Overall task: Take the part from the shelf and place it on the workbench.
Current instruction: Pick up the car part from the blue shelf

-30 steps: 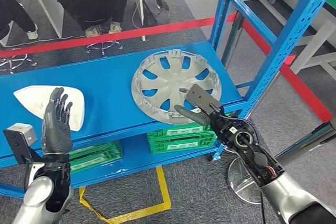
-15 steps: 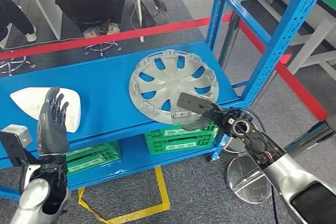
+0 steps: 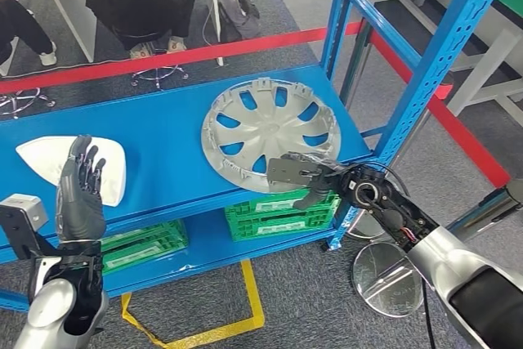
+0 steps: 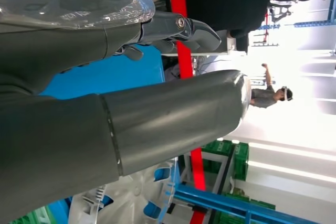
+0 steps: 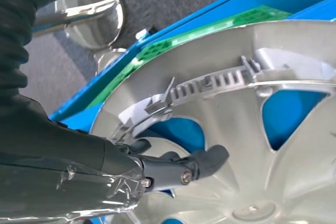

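Silver plastic, the hubcap [image 3: 270, 134] lies flat on the blue shelf [image 3: 160, 153], overhanging its front edge, where the right robot hand [image 3: 308, 179] reaches over its rim without a visible grip, so a shallow pinch could tip it floorward; the left robot hand [image 3: 78, 190] stands spread, empty.

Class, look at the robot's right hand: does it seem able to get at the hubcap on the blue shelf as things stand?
Probably yes. The right hand is already at the near rim of the hubcap, fingers reaching over it, and nothing lies between them on the blue shelf.

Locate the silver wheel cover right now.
Head view: the silver wheel cover lies flat on the blue shelf, right of centre, with the right hand at its near rim.
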`<action>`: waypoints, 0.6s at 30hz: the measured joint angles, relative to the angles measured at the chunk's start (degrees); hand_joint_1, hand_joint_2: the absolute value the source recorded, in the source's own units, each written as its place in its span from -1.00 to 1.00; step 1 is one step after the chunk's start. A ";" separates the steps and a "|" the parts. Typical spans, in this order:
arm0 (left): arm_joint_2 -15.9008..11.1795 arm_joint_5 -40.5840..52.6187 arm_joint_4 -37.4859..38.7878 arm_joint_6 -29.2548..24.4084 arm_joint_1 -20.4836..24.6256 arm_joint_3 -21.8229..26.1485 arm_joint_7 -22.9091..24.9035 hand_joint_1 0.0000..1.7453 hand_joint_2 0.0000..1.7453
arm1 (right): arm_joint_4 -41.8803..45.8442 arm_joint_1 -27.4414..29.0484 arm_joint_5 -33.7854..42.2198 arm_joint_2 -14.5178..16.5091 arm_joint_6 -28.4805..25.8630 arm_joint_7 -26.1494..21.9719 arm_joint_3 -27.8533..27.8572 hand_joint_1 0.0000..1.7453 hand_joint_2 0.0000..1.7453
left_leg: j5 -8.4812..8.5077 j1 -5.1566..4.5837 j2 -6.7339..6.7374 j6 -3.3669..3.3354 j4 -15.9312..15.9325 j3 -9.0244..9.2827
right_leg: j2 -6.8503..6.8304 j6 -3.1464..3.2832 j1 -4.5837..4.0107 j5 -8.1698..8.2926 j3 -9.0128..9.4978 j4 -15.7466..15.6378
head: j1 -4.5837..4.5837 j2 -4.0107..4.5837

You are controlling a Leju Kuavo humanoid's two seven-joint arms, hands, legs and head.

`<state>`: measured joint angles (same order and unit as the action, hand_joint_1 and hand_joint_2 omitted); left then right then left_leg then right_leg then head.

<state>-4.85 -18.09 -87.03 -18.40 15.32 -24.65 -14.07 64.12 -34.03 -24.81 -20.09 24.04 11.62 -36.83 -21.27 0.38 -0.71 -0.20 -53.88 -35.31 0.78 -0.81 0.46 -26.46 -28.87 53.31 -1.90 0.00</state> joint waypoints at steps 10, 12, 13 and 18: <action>-0.02 -0.09 -0.55 -0.91 -0.04 -0.01 0.15 -1.00 -1.00 | -11.83 -5.67 -12.67 1.29 -8.12 -12.37 -4.92 -1.00 1.00 | 0.00 0.00 -0.04 0.00 0.00 0.00 | -0.03 0.00 -0.02 0.00 0.03 0.01 | 0.04 0.00; -0.05 -0.20 -0.69 -1.12 -0.11 -0.01 0.14 -1.00 -1.00 | -14.14 -6.12 -14.37 1.84 -9.54 -13.22 -5.71 -1.00 1.00 | 0.00 0.00 -0.05 0.00 0.00 0.00 | -0.06 0.00 -0.03 -0.01 0.03 0.01 | 0.04 0.00; -0.08 -0.22 -0.74 -1.16 -0.14 -0.01 0.13 -1.00 -1.00 | -15.13 -6.34 -14.88 2.09 -9.96 -13.45 -6.06 -1.00 1.00 | 0.00 0.00 -0.06 0.00 0.01 0.00 | -0.07 0.00 -0.03 -0.01 0.03 0.01 | 0.04 0.00; -0.26 -0.48 -0.93 -1.54 -0.23 -0.01 -0.06 -1.00 -1.00 | -19.14 -7.24 -20.56 3.22 -13.90 -15.30 -7.77 -1.00 1.00 | -0.01 0.01 -0.05 0.01 0.01 0.00 | -0.08 0.00 -0.03 -0.03 0.02 0.01 | 0.03 0.01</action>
<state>-5.11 -18.57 -87.96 -19.94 15.09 -24.65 -14.13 44.98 -41.28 -45.37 -16.87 10.14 -3.68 -44.60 -21.28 0.39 -0.76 -0.19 -53.86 -35.31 0.70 -0.81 0.43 -26.50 -28.84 53.32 -1.87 0.01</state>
